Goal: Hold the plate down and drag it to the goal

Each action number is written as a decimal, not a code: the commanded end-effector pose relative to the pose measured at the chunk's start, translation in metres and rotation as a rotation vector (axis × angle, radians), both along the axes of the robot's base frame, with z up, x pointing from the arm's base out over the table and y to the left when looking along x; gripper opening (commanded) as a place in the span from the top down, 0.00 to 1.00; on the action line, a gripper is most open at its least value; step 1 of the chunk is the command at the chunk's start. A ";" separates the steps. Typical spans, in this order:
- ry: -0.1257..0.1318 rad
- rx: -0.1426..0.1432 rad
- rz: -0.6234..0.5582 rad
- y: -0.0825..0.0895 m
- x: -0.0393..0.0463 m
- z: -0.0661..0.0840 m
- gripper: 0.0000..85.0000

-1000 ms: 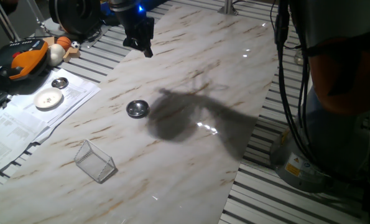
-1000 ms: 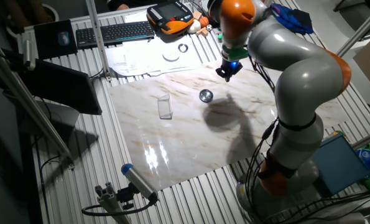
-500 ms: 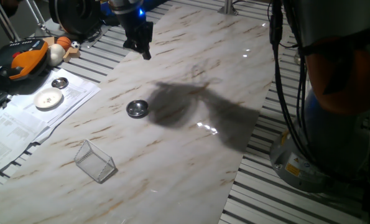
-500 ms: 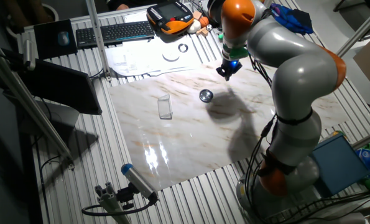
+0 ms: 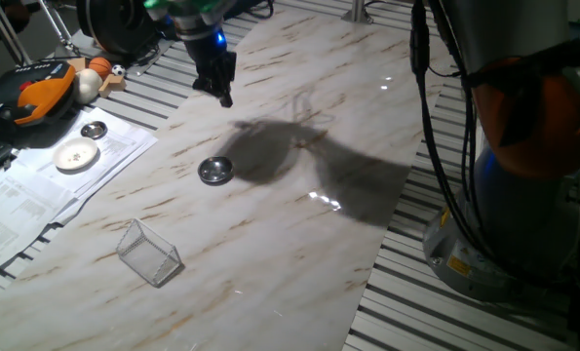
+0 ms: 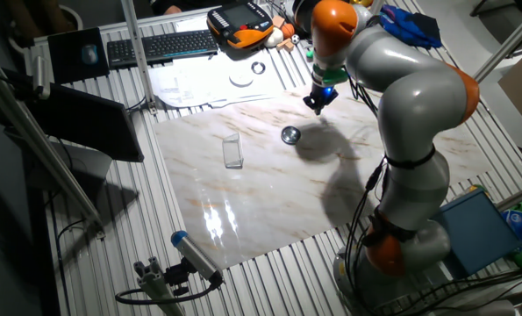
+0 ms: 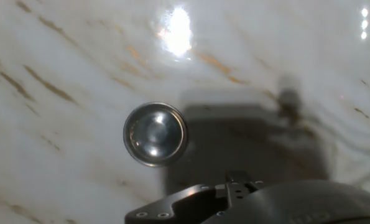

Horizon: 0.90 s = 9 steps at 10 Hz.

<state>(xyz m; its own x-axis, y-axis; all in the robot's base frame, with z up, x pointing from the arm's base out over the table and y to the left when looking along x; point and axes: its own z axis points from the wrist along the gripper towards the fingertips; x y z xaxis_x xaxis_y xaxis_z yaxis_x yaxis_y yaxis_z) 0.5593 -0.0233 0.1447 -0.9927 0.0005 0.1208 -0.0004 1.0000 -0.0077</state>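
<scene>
Plate [image 5: 215, 172] sits bare on the worktop [image 5: 299, 234], nearer and lower than the gripper [image 5: 220, 90] hanging above; jaws are shut.

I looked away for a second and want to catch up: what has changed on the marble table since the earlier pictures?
The claw shifted slightly toward the small shiny dark-silver metal plate, and the arm's shadow slid closer to that plate. Nothing was gripped or released. The plate and the transparent wire-edged goal box stayed put.

Tool [image 5: 223, 90] fingertips visible in hand view.
</scene>
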 end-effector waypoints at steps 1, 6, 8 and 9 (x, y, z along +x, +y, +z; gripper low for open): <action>0.000 0.008 -0.007 0.002 -0.0001 -0.011 1.00; -0.013 0.053 -0.047 0.019 -0.0036 -0.043 1.00; -0.020 0.060 -0.066 0.028 -0.0056 -0.051 1.00; -0.018 0.060 -0.075 0.033 -0.0055 -0.053 1.00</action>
